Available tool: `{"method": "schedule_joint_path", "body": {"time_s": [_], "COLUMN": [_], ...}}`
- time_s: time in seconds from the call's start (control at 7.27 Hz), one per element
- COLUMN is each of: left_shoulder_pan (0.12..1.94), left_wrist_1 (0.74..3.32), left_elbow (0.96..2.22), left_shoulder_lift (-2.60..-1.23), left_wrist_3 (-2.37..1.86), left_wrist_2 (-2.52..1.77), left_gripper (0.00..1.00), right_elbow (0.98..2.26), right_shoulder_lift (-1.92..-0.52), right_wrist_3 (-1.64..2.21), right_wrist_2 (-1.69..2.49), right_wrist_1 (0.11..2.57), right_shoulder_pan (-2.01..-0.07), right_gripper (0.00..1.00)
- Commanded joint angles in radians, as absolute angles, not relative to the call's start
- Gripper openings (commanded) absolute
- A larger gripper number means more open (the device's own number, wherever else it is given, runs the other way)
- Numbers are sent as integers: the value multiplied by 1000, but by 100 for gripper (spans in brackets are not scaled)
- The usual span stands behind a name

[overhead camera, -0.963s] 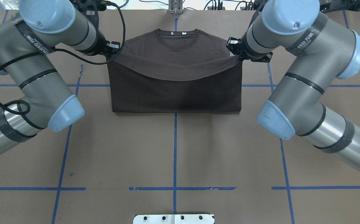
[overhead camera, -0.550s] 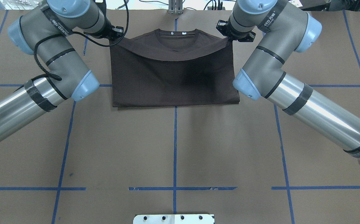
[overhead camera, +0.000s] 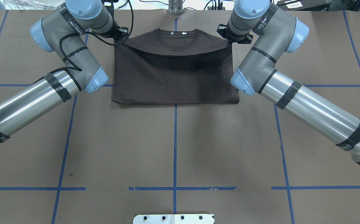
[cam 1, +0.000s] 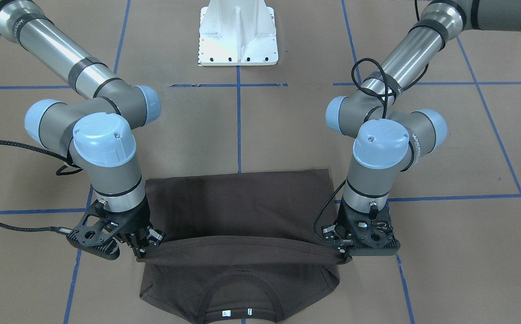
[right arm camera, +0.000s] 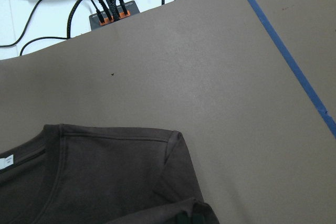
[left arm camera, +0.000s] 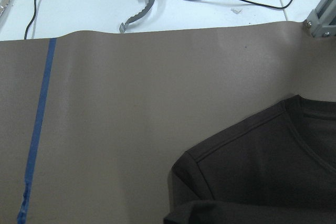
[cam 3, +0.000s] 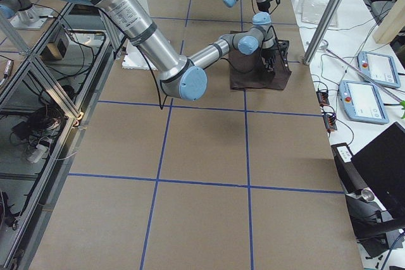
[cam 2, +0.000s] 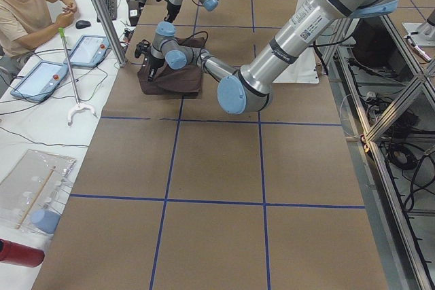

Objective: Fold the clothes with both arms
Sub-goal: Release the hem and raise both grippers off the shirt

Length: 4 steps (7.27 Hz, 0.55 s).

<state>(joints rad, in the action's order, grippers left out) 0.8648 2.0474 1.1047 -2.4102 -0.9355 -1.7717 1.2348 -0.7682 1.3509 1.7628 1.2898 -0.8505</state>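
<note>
Nearest the robot, the T-shirt (overhead camera: 175,81) is lying doubled over on the brown table (overhead camera: 173,149), with its crease (overhead camera: 175,103) facing the base. Past that, the top layer is running out to the hem (cam 1: 242,249), which is hanging stretched between the two tools and looks slightly lifted off the layer beneath. The left gripper (cam 1: 342,250) is clamped on one hem corner and the right gripper (cam 1: 145,245) on the other. Farthest out, the collar (overhead camera: 175,39) and its white labels (overhead camera: 184,33) are showing uncovered.

Risks we are noting:
- The hem is bowing back in the middle. Setting it down like this could leave a curved, wrinkled edge.
- If one tool lets go early, the hem could land skewed.
- If the fingers go too low, they could catch the lower layer and bunch up the shoulders.
- If the arms spread wider, a corner could slip out.
</note>
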Motion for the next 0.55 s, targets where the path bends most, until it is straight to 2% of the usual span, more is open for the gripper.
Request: {"method": "schedule_joint_path", "body": {"time_s": [0.0, 0.14, 0.28, 0.41], "left_shoulder_pan": [847, 844, 844, 845], "left_wrist_1": [2074, 2074, 2075, 2069], "left_elbow": [1055, 1057, 1072, 1176], "left_shoulder_lift": [-2413, -2411, -2405, -2349], "left_wrist_3": [-937, -936, -925, -861], "left_wrist_2": [-1750, -1750, -1753, -1762], "left_gripper": [0, 0, 59, 100], "right_elbow": [1220, 1213, 1213, 1229], "right_shoulder_lift": [-775, -775, -776, -773], "right_wrist_3": [1348, 1342, 1321, 1262], "right_wrist_2": [1763, 1760, 1753, 1762], "right_wrist_1": [1287, 1287, 1289, 1286], "right_shoulder_pan": [-850, -848, -844, -850], "right_gripper": [0, 0, 99, 100]}}
